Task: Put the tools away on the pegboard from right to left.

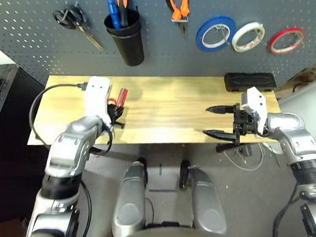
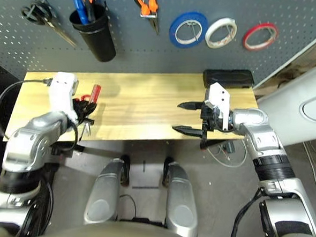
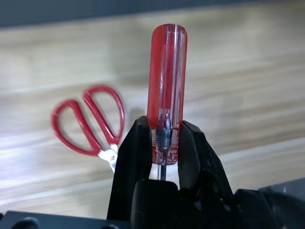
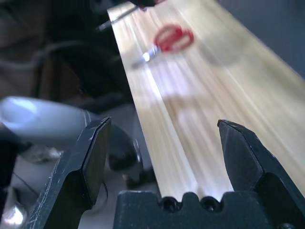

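The screwdriver [image 3: 166,90] sits clamped in the left gripper [image 3: 164,143], whose fingers [image 3: 136,148] pinch it at the base of the red handle where the shaft begins, so the handle stands out beyond the fingertips. It is held well above the tabletop [image 1: 169,106], at the left end. Its slot is probably the black cup [image 1: 126,38] on the pegboard [image 1: 167,49], which lies beyond and slightly right of this gripper; the left arm is by far the nearer. The long axis must turn shaft-down to drop in. The red scissors [image 3: 90,121] lie flat on the tabletop just beside the screwdriver. The right gripper [image 1: 222,122] hovers at the far right end, fingers wide apart and empty.
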Controlling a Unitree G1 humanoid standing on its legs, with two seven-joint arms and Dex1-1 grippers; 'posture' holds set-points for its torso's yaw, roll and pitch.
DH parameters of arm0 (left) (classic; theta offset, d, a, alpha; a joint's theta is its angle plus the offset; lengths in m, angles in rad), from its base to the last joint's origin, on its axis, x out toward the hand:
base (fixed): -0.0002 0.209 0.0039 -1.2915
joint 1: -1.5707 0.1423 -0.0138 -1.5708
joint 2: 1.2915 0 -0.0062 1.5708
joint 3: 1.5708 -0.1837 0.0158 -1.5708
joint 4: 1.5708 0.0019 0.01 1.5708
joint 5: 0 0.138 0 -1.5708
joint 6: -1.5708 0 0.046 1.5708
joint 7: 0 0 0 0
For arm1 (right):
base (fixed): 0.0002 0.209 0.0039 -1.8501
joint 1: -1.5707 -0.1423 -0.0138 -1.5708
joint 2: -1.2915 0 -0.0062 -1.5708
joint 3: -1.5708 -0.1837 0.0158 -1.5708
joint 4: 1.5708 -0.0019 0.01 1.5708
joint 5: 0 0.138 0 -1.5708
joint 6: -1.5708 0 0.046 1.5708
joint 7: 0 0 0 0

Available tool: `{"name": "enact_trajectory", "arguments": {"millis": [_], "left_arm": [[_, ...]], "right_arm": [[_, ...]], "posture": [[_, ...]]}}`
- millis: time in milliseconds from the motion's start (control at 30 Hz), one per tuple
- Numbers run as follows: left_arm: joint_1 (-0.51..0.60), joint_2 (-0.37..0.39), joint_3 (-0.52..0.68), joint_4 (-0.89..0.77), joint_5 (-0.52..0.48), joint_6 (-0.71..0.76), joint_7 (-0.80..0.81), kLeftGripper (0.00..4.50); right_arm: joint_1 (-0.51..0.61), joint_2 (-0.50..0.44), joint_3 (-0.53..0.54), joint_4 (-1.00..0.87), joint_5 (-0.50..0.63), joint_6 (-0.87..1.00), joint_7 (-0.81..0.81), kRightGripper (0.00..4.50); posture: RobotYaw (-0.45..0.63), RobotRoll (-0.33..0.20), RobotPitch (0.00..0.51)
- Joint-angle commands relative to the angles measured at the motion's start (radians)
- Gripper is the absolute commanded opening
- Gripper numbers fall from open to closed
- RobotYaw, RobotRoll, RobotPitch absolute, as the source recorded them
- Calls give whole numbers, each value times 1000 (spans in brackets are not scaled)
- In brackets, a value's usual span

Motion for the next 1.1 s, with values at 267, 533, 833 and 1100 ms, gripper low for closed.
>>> {"name": "enact_trajectory", "arguments": {"millis": [267,533,833,1100], "left_arm": [[22,57,125,-105,-81,-261,-107,835],[-219,60,193,-70,-186,-272,-89,835],[-521,-39,192,31,-283,-244,5,835],[-675,-110,200,158,-305,-337,76,835]], "right_arm": [[1,-77,-136,-141,171,142,60,4500],[-81,-136,-218,-135,246,213,63,4500],[-148,-152,-254,-107,249,220,50,4500],[-156,-152,-271,-99,251,223,29,4500]], "posture": [[118,0,268],[102,0,260],[60,0,249],[47,0,234]]}}
